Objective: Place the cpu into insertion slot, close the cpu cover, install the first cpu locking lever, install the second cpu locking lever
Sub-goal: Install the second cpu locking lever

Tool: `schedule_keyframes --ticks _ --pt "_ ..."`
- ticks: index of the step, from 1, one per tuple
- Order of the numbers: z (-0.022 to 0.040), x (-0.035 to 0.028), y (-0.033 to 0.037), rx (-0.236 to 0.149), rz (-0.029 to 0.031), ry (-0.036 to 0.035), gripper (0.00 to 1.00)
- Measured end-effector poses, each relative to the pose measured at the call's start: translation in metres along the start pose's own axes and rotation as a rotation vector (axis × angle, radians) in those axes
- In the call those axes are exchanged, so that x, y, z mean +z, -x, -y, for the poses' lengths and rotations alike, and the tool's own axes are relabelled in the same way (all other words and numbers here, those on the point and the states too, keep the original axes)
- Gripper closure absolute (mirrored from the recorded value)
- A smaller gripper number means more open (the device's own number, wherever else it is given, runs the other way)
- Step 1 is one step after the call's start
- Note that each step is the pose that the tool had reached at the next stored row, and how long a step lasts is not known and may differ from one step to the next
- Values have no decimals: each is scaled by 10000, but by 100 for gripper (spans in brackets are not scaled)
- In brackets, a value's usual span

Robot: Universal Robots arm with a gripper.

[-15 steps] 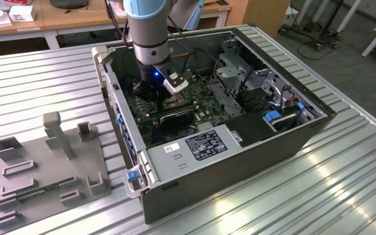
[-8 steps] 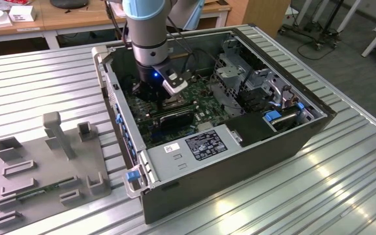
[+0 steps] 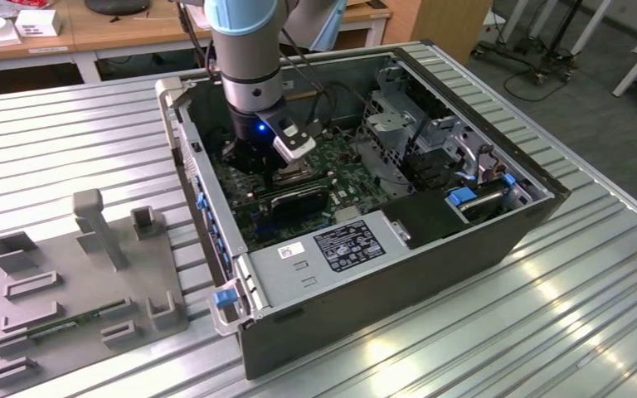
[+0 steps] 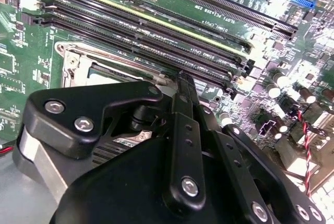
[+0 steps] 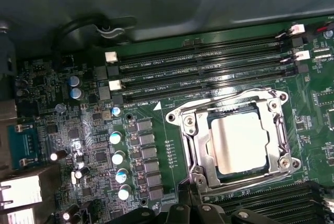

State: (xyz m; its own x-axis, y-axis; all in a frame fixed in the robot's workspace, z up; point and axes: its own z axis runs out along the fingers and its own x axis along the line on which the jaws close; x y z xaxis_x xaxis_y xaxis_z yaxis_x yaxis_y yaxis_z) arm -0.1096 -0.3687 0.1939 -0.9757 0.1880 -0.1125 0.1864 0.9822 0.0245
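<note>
In the first wrist view the pale square cpu (image 5: 240, 143) lies flat in the insertion slot (image 5: 286, 162). The silvery cpu cover (image 5: 194, 148) lies down around the chip's edges. Thin metal levers run along the slot's sides; I cannot tell whether they are latched. My gripper (image 3: 255, 162) reaches down into the open computer case in the exterior view. In the second wrist view the gripper (image 4: 182, 84) looks shut, its tip at the slot's edge (image 4: 78, 59) beside the long black memory slots (image 4: 156, 41). Its black links (image 5: 198, 211) show at the slot's corner.
The computer case (image 3: 407, 274) lies open on a ribbed metal table (image 3: 584, 315). Its walls, a drive cage (image 3: 401, 124) and cables crowd the board. A grey fixture plate (image 3: 75, 307) with upright holders sits at the exterior view's left. Capacitors (image 5: 117, 156) stand beside the slot.
</note>
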Motion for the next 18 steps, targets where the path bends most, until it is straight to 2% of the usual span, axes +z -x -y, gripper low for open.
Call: schedule_keyframes --ticks 5,9,18 --pt "0 1 0 -8 11 -44 89" --pt "-1 -9 2 -9 14 -46 89" --pt "-4 -152 17 -9 11 -48 89"
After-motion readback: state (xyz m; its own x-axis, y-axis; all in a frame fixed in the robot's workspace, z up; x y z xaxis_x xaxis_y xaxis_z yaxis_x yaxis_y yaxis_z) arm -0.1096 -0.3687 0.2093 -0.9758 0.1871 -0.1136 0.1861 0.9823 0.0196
